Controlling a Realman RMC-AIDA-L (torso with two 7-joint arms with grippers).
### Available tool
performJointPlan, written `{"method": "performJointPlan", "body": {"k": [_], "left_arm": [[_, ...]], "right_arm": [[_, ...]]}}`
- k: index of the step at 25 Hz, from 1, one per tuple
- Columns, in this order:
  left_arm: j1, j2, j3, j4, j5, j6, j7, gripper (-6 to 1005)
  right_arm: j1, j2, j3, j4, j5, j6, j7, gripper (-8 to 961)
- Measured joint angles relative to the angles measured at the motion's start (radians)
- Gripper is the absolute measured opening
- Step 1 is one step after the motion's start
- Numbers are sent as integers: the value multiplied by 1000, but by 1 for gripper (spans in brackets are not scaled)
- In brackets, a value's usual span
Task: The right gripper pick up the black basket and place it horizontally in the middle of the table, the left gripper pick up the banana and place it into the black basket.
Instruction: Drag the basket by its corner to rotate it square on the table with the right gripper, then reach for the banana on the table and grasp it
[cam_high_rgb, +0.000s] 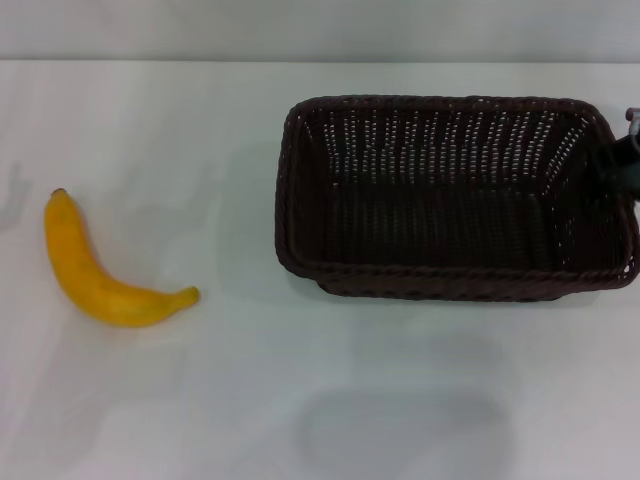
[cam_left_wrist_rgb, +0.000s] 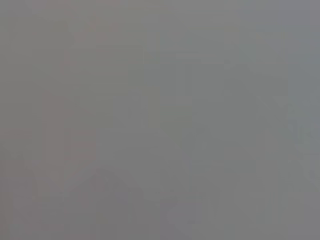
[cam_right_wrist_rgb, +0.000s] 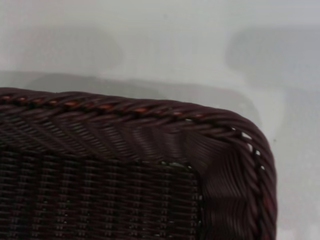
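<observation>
On the right half of the head view, the black basket sits on the white surface, long side running across the frame, its open top facing up and nothing inside it. Its right end reaches almost to the right edge of the frame. At that edge, in the upper right, a dark part of the right hand shows against the basket's right rim; only this sliver is visible, and I cannot tell whether its fingers are open, closed or gripping the rim.

Well apart from the basket, at the left of the frame, the banana lies flat on the surface, its curve bowing toward the lower left, one end pointing up and the other toward the right.

The right wrist view looks closely down on one corner of the basket, showing the braided rim and woven side, with the surface beyond it.

The left wrist view is a blank grey field, and the left hand appears in no view.
</observation>
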Motion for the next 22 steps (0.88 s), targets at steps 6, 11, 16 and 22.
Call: {"method": "performJointPlan", "body": {"k": [6,11,16,22], "left_arm": [[9,-2,1,1,1,-1,-3,859],[8,-1,3,-3,3,2,-1,858],[0,-1,7,-6,7,21,-5,858],[-3,6,25,15,44,58,-67,858]], "right_arm": [[-10,0,0,-9,-8,21,20,340],[-48,-3,7,-110,-5,24,10,609],[-143,3,93,-330,50,-35,-92,776],[-305,31,153,-425,136,-300,-376,809]]}}
